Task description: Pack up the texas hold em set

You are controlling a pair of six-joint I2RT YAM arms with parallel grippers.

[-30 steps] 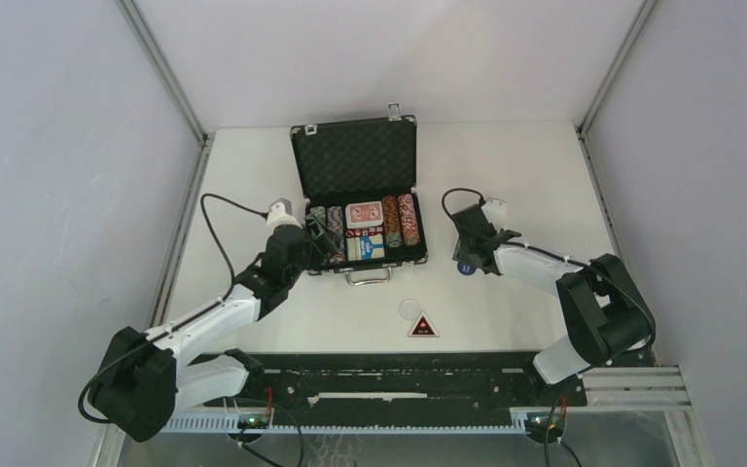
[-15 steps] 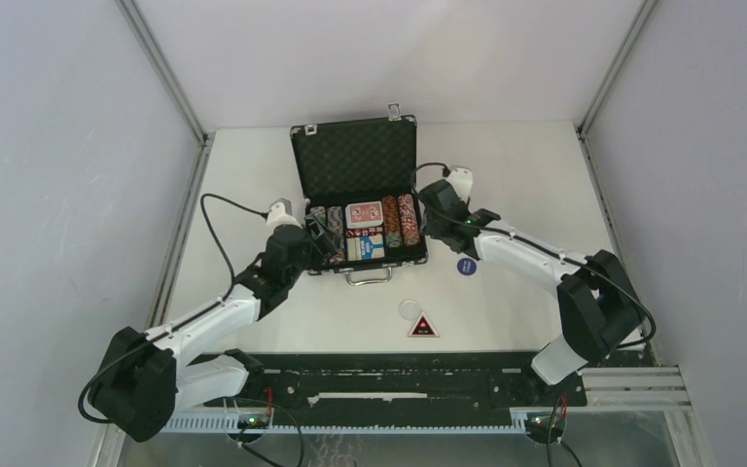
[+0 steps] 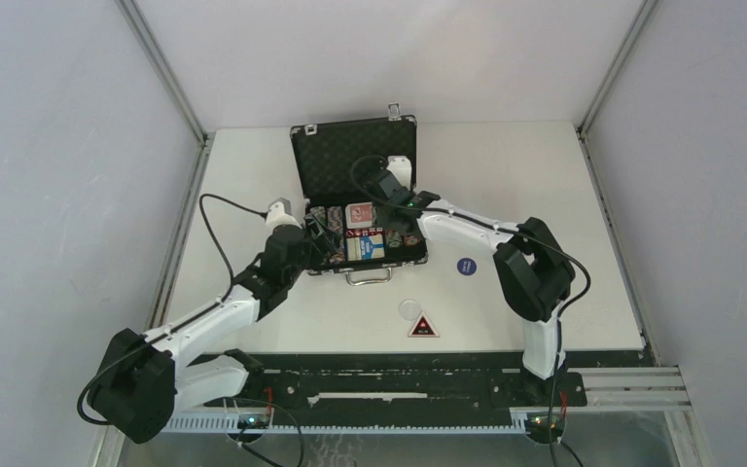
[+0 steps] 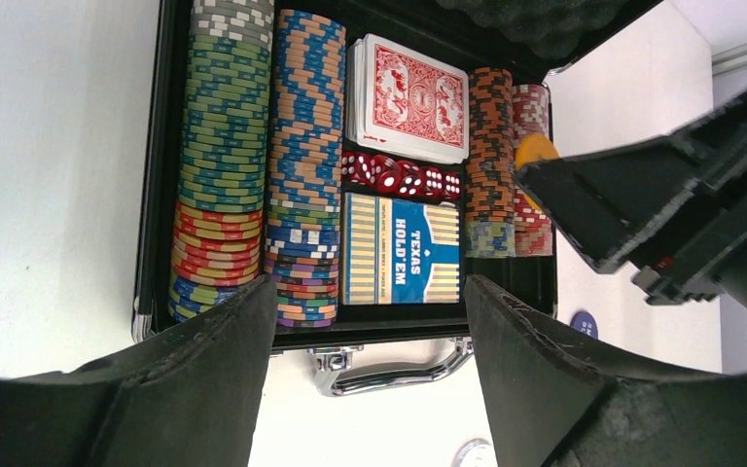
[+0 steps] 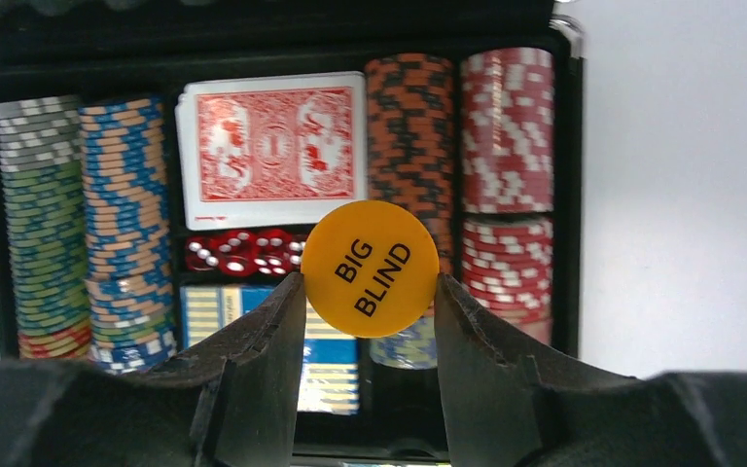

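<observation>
Overhead view, near to far. A black base rail spans the near edge of the white table. Ahead of it lie a red-and-black triangular marker, a pale round token and, further right, a blue round token, the first two right against each other. Bare table runs on both sides out to the frame posts.

The black briefcase stands open at mid-table, silver handle toward the arms, foam-lined lid raised at the far side. The left gripper hangs at the case's near-left corner, fingers spread with nothing between them. Whether they touch the rim cannot be told.

Inside the tray, two multicoloured chip columns fill the left. The blue deck, red dice and red deck take the middle. Orange and red chip columns fill the right.

The right gripper hovers over the tray's middle, fingers clamped on a yellow disc marked BIG BLIND.

Hidden or cut off:
- Overhead, the right arm covers part of the tray's right columns.
- In the right wrist view, the fingers mask the blue deck's near half and the case's front rim.
- The left wrist view crops the lid.
- A silver latch shows above the lid's far edge, its detail too small to read.
</observation>
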